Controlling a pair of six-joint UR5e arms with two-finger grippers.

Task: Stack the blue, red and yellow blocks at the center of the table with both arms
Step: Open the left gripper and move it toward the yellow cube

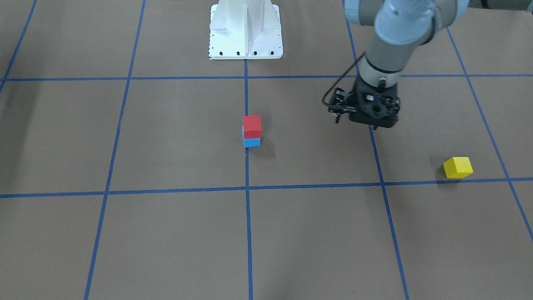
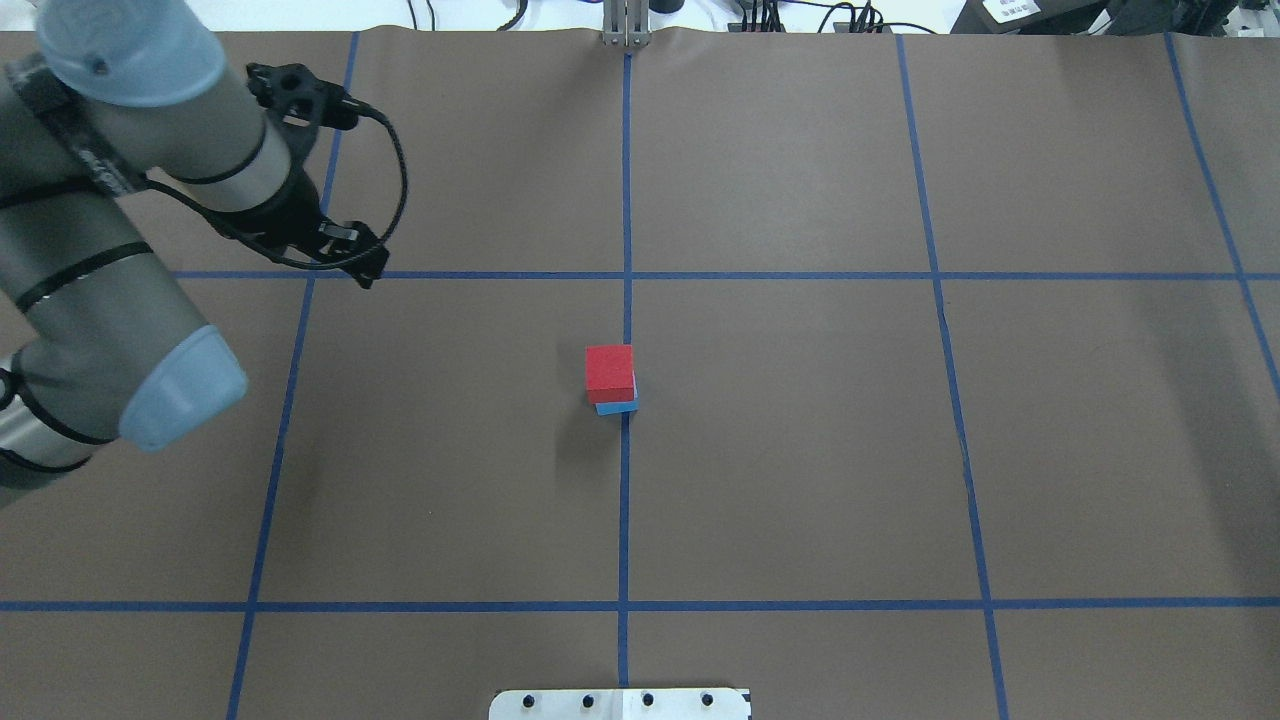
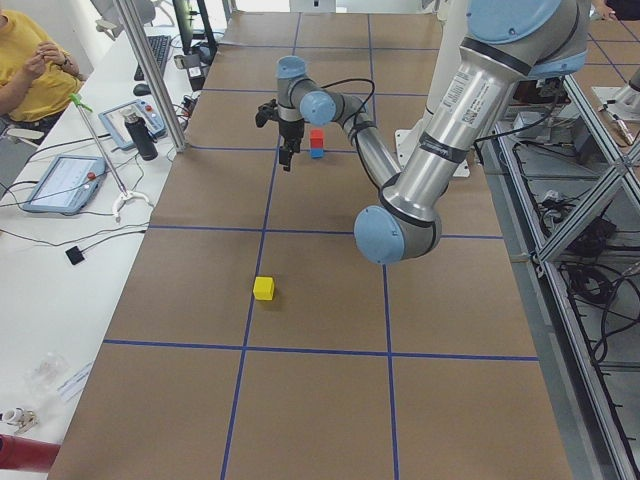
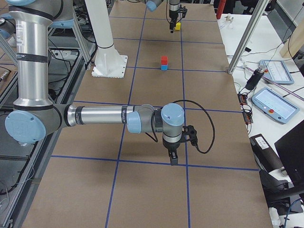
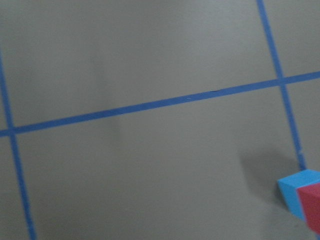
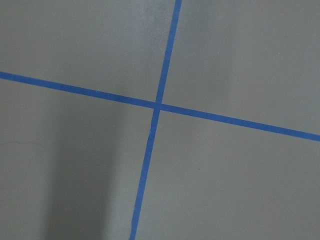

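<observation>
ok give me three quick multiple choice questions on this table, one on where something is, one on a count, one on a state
1. Where is the yellow block?
A) on top of the other blocks
B) held in the air
C) alone on the table, on the robot's left side

2. How many blocks are piled at the centre?
A) one
B) two
C) three

3. The red block is:
A) resting free on the blue block
B) clamped in jaws
C) lying on the table

Answers:
1 C: it sits on the paper, apart from the pile.
2 B: only red on blue.
3 A: the left gripper hangs off to the side, clear of it.
</observation>
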